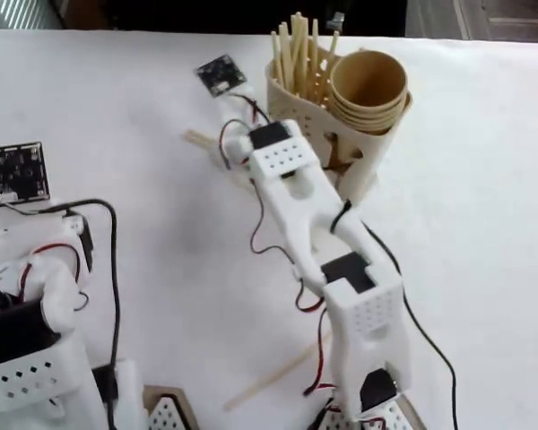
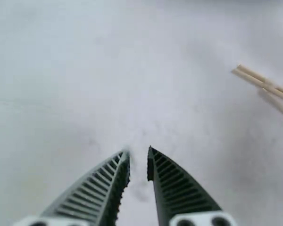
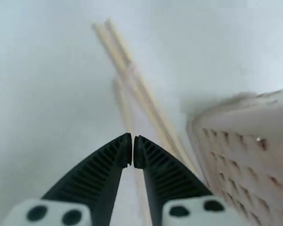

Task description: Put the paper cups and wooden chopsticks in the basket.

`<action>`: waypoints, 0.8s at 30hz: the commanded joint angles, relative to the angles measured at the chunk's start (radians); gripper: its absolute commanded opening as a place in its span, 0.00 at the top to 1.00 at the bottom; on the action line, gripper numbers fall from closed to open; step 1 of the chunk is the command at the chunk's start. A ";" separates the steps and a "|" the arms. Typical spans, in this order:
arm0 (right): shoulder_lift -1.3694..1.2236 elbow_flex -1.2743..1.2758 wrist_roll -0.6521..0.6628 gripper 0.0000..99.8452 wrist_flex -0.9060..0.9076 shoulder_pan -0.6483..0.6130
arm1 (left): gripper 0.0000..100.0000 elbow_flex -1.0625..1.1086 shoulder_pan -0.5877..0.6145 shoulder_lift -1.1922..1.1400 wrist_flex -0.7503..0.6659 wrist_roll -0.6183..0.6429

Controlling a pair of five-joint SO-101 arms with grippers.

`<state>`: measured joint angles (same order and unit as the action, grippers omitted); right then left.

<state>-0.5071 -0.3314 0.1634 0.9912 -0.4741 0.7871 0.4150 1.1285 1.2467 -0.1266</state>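
One wooden chopstick (image 1: 273, 378) lies at the near side of the white bench (image 1: 484, 224). The left pincer (image 2: 138, 153) hovers, jaws slightly apart, empty. Farther on, the right pincer (image 3: 132, 143), tips together, hangs over a chopstick pair (image 3: 127, 70) beside the basket (image 1: 291, 112) holding stacked paper cups (image 1: 369, 90) and upright chopsticks (image 1: 298, 54).

The high view looks down over the table (image 1: 117, 90); wrist views face it closely, the right sharing the basket (image 1: 291, 112).
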 commanded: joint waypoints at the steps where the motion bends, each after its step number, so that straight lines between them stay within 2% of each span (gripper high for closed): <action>1: 0.065 -0.051 0.000 0.98 -0.012 0.067 | 0.92 -0.005 0.008 0.015 -0.015 0.009; 4: 0.005 -0.057 0.006 0.98 -0.082 0.079 | 0.92 -0.005 0.008 0.015 -0.015 0.009; 8: -0.093 -0.057 0.109 0.98 -0.166 0.067 | 0.92 -0.005 0.010 0.015 -0.015 0.009; 13: -0.189 -0.066 0.126 0.98 -0.232 0.079 | 0.92 -0.003 0.010 0.015 -0.014 0.009; 21: -0.343 -0.144 0.118 0.98 -0.232 0.087 | 0.92 -0.003 0.010 0.015 -0.014 0.008; 24: -0.354 -0.149 0.118 0.98 -0.163 0.081 | 0.92 -0.003 0.010 0.015 -0.014 0.006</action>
<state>-0.8493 -0.4634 0.2770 0.7672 -0.4112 0.7871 0.4150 1.1285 1.2467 -0.1266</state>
